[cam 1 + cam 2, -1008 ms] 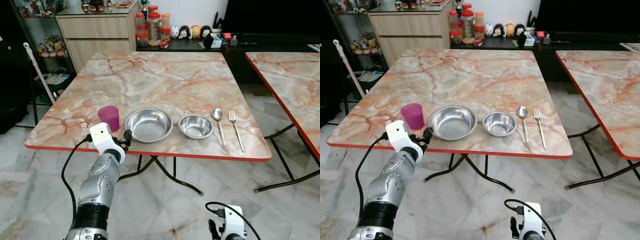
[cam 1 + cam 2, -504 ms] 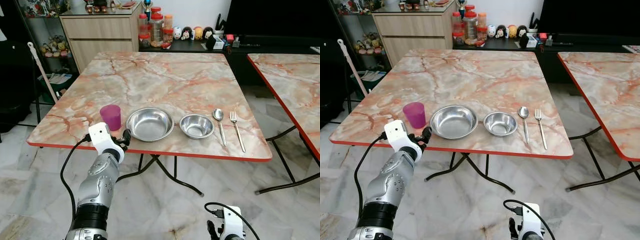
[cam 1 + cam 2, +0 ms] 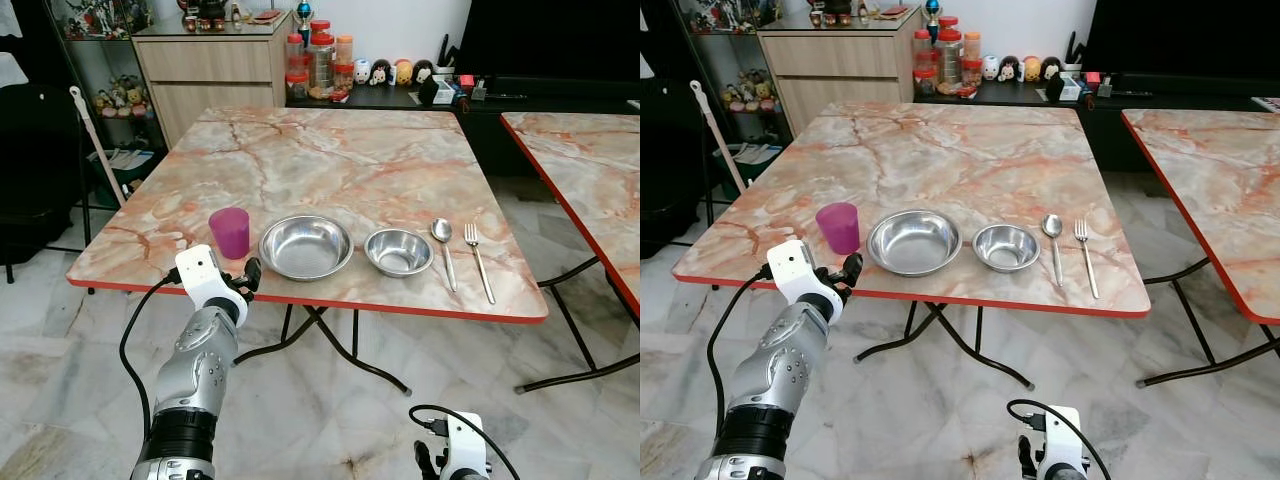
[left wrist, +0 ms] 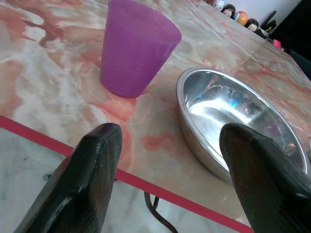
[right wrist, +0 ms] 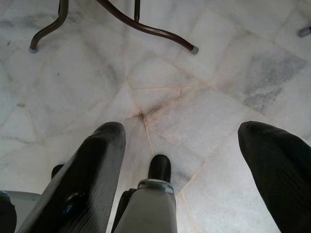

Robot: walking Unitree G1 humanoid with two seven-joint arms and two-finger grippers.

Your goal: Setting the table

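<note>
On the marble table [image 3: 330,150] a purple cup [image 3: 230,232], a large steel bowl [image 3: 305,247], a small steel bowl [image 3: 398,251], a spoon [image 3: 443,250] and a fork [image 3: 478,260] lie in a row near the front edge. My left gripper [image 3: 248,272] hovers at that red front edge, just before the gap between cup and large bowl. The left wrist view has its fingers [image 4: 92,165] spread open and empty, facing the cup [image 4: 136,48] and the bowl [image 4: 238,111]. My right gripper [image 5: 182,145] hangs open low over the floor.
A second marble table [image 3: 590,150] stands to the right, across a gap of marble floor [image 3: 560,420]. A wooden cabinet [image 3: 215,70] with jars and figurines lines the far wall. A mop handle [image 3: 95,140] leans at the left. Folding table legs [image 3: 330,345] cross below the tabletop.
The whole view has shifted a little, so the camera has moved. The tableware keeps its places and my left gripper stays open at the table's front edge.
</note>
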